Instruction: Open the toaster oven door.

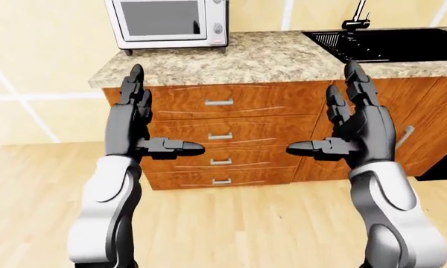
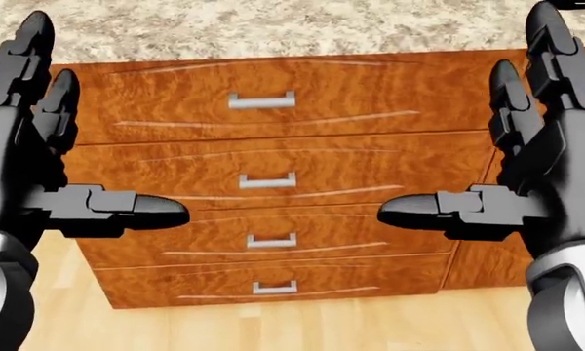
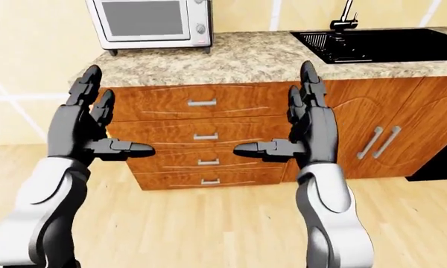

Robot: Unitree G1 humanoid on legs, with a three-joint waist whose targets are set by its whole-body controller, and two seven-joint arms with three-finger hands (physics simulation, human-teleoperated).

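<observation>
At the upper left of the left-eye view I see the toaster oven [image 1: 168,23] standing on the granite worktop [image 1: 268,56], its door closed and its glass facing me. Both my hands are raised with nothing in them: the left hand [image 1: 134,120] has its fingers straight up and the thumb pointing inward, and the right hand [image 1: 358,123] mirrors it, so both are spread apart and empty. The oven lies above and beyond the hands, well apart from them, and it sits more to the left side, so I judge the left hand is the nearer one. The door is wider than it is tall, its long axis running left to right. Below the worktop is a stack of drawers [image 2: 263,175] with metal handles, and a dark sink [image 1: 391,44] is at the upper right. No brand or writing is readable on the oven.
</observation>
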